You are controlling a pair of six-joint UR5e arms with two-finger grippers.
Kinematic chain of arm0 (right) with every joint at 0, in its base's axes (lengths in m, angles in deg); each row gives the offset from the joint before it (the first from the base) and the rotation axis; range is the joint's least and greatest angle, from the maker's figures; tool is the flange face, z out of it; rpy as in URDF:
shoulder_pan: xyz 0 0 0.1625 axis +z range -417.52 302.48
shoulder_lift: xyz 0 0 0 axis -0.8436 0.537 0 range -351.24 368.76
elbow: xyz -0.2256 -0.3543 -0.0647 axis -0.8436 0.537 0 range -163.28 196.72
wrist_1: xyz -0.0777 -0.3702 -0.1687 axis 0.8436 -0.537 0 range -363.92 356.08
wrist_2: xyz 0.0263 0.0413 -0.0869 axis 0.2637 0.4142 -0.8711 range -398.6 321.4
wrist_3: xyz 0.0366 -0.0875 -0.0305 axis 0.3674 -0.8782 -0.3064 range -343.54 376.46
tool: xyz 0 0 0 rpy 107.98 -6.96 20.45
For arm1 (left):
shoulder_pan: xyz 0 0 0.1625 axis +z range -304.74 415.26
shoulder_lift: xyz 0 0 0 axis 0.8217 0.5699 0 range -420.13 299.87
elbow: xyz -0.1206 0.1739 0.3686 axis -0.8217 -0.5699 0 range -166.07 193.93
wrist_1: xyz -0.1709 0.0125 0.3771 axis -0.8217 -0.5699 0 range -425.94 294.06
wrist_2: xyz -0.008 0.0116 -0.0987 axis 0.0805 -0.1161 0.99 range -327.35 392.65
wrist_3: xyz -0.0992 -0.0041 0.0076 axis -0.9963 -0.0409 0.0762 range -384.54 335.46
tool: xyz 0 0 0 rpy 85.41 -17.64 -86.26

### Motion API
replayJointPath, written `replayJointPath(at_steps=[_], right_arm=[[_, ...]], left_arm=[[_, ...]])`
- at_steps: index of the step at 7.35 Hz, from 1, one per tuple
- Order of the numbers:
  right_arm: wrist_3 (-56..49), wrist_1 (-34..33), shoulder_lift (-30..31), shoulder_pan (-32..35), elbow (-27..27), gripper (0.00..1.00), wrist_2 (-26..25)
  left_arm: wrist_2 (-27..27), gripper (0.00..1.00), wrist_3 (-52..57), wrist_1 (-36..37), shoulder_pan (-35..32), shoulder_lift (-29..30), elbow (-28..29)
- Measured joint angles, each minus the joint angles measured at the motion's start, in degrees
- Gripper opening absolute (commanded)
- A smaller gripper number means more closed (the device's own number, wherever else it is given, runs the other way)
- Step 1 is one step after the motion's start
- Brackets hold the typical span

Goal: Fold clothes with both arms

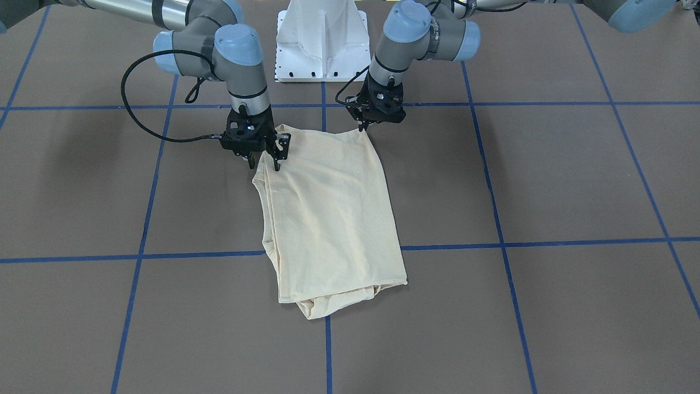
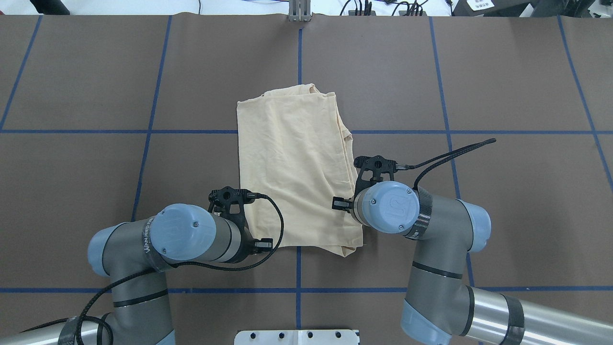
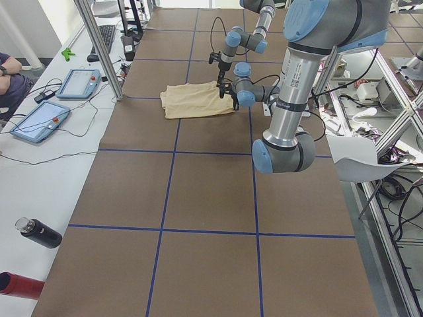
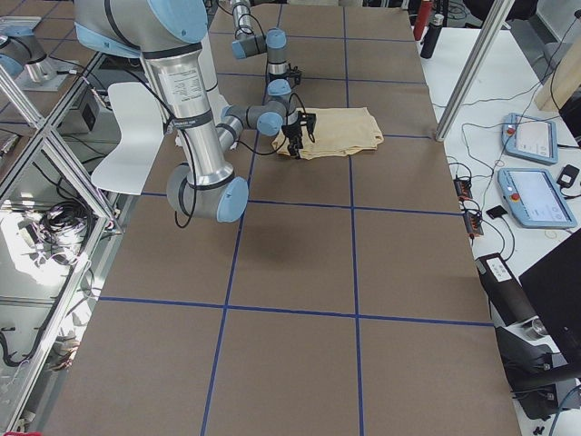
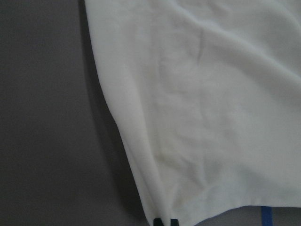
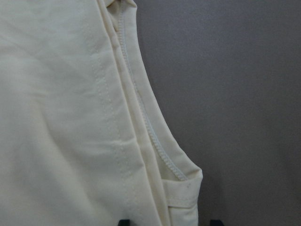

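The shirt (image 2: 292, 167), pale cream, is laid folded into an oblong at the middle of the brown counter (image 2: 503, 72). Seen from overhead, its 7 o'clock corner is pinched by the left fingers (image 1: 362, 128), drawn together on the cloth. At its 4 o'clock edge the right fingers (image 1: 278, 157) are spread wide, one over the stitched hem (image 6: 141, 117), one over bare counter, gripping nothing. White lettering is printed on the dark band (image 2: 149, 238) of the left arm (image 2: 191, 239) but cannot be read surely. The counter is crossed by blue tape lines (image 2: 299, 81).
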Motion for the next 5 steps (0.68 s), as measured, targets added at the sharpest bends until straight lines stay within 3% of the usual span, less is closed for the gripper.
replayJointPath(at_steps=[1, 5], right_arm=[[0.0, 0.0, -0.1, 0.0, 0.0, 0.00, 0.0], [0.0, 0.1, -0.2, -0.1, -0.6, 0.00, 0.0]], left_arm=[[0.0, 0.00, 0.0, 0.0, 0.0, 0.0, 0.0], [0.0, 0.00, 0.3, 0.0, 0.0, -0.1, 0.0]])
